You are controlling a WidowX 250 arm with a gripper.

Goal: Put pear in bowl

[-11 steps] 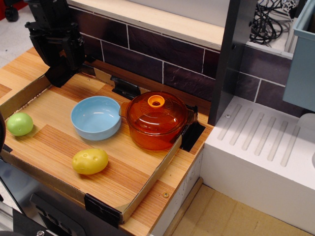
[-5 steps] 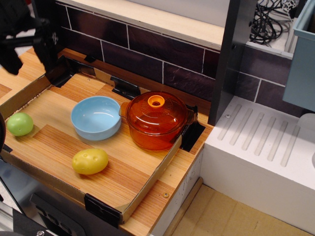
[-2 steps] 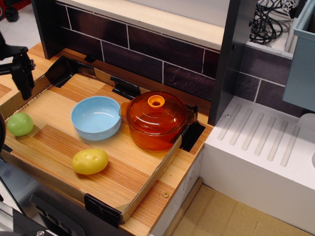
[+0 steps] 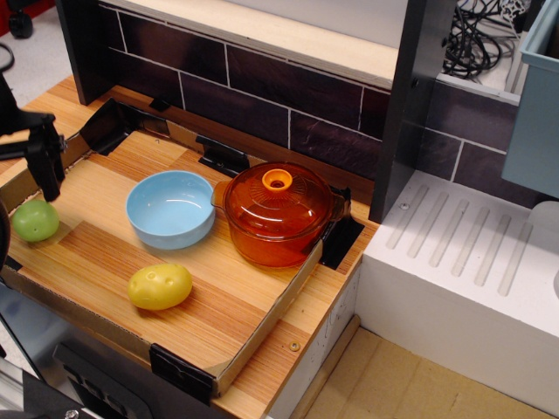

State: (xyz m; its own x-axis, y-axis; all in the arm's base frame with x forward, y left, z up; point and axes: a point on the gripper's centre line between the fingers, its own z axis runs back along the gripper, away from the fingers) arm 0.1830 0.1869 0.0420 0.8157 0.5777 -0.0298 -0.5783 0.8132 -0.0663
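The light-green pear (image 4: 35, 220) lies at the far left of the wooden tray, near its left wall. The light-blue bowl (image 4: 170, 208) stands empty in the middle of the tray, to the right of the pear. My black gripper (image 4: 28, 185) hangs at the left edge of the view, just above the pear and apart from it. One finger (image 4: 49, 170) points down, over the pear's right side. The other finger is cut off by the frame edge. The jaws look spread, with nothing between them.
An orange transparent pot with a knobbed lid (image 4: 278, 214) stands right of the bowl, touching it. A yellow dimpled potato-shaped object (image 4: 160, 286) lies in front of the bowl. Low cardboard walls (image 4: 262, 327) edge the tray. A dark tiled wall runs behind. A white drainer (image 4: 472, 262) is at the right.
The gripper has moved from the back left corner to the left and down, towards the pear. The pear, bowl, pot and yellow object have not moved.
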